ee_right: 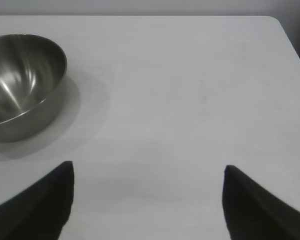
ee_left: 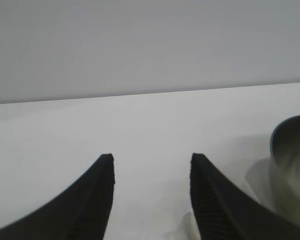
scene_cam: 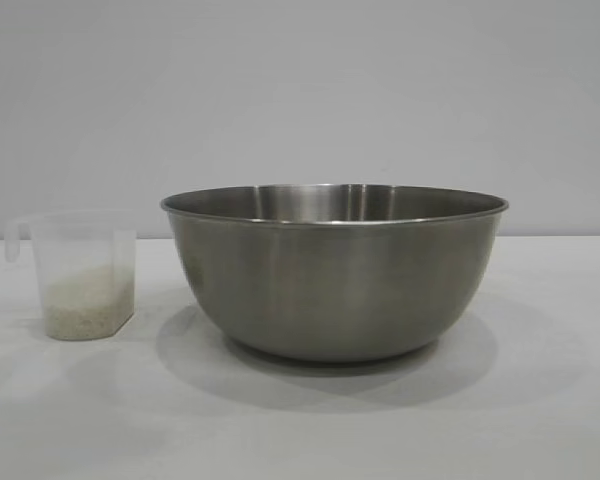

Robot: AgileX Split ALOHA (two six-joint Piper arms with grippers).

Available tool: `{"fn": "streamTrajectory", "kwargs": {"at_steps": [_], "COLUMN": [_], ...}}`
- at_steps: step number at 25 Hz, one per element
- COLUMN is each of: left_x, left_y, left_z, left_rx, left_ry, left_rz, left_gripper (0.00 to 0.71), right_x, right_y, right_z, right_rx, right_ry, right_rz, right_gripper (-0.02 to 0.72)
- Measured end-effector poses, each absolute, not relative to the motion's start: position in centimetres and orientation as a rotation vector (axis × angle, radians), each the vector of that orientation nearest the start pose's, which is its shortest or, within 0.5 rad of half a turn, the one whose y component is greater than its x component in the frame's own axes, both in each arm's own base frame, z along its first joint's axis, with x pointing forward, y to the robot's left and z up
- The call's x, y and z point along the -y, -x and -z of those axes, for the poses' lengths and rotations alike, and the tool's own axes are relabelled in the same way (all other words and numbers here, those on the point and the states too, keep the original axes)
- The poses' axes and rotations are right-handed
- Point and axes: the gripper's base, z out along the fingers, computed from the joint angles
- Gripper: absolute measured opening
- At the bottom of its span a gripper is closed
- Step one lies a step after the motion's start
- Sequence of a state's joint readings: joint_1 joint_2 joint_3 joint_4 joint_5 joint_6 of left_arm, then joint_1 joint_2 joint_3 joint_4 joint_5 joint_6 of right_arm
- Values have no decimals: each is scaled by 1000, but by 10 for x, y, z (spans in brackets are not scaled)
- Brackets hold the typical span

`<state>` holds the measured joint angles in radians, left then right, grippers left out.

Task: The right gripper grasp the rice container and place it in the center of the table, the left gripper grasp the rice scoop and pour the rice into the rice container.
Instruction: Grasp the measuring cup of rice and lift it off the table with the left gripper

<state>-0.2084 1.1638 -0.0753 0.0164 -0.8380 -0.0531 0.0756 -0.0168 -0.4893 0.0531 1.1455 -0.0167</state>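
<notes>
- Your left gripper (ee_left: 151, 172) is sitting low over the desk (scene_cam: 310, 430), its fingers (ee_left: 97, 200) apart with bare desk showing between them and nothing held.
- The rice scoop (scene_cam: 83, 275) is standing upright near the exterior view's left edge, just beside the rice container (scene_cam: 335, 272) but not touching it; its loop handle is sticking out on the side away from the bowl.
- In the left wrist view only a pale sliver by one fingertip is showing, possibly the scoop's rim; you cannot confirm it from there.
- Step in hand, as judged: taking the scoop. Be lining one finger up on each side of the handle or wall before closing, and be keeping the cup level while lifting so no grain is spilling.
- Rice (scene_cam: 87, 305) is filling roughly the lower third of the scoop as a pale heap.
- The steel bowl is sitting about mid-desk; what the right wrist view is showing of its inside is looking empty.
- Your right gripper (ee_right: 148, 200) is parked off to the bowl's side, fingers (ee_right: 37, 205) wide apart, gripping nothing.
</notes>
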Motion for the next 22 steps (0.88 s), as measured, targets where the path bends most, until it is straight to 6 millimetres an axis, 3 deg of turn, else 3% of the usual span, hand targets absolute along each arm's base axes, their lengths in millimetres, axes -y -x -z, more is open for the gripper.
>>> {"fn": "streamTrajectory", "kwargs": {"at_steps": [10,16,22], "left_x": [48,49,51], "left_y": [-180,-184,-191], "left_z": [-140,-106,-103], "left_rx": [-1827,-1994,-2001], "left_ry": [-266,-264,-261], "left_rz": [244,257,259], "left_gripper": [336,336,336], "right_x": [-4,-4,-4], "right_y": [10,10,10], "right_z": [-268,-268,-268], "right_rx": [-2121,-2121,-2121], "right_ry": [103,103,103], "right_rz": [-99,-99,-99], "right_gripper": [540,540,540]}}
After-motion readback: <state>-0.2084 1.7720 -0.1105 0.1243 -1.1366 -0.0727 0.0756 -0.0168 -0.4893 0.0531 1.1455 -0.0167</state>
